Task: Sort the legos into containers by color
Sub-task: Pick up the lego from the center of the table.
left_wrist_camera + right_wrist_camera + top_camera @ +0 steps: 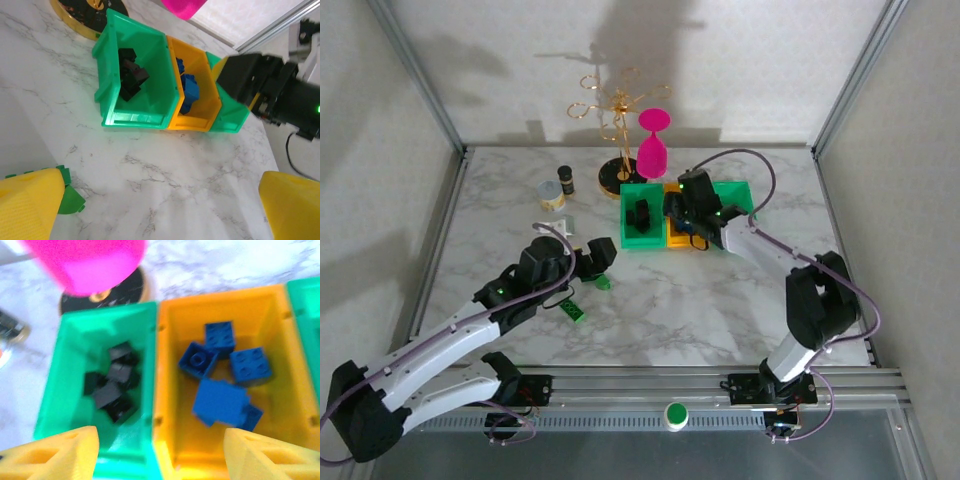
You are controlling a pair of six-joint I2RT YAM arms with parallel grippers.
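Hovers with the right hand just above the orange bin, released and empty. Inside the orange bin, several blue legos; in the green bin touching it on the left, black legos. Holds the left hand high over the surface, in front and to the left of the orange bin, also released, one green lego just beside a finger. Second green lego on the surface too, farther from the orange bin.

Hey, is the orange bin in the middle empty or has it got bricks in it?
Not empty. The orange bin has several blue bricks lying loose on its floor.
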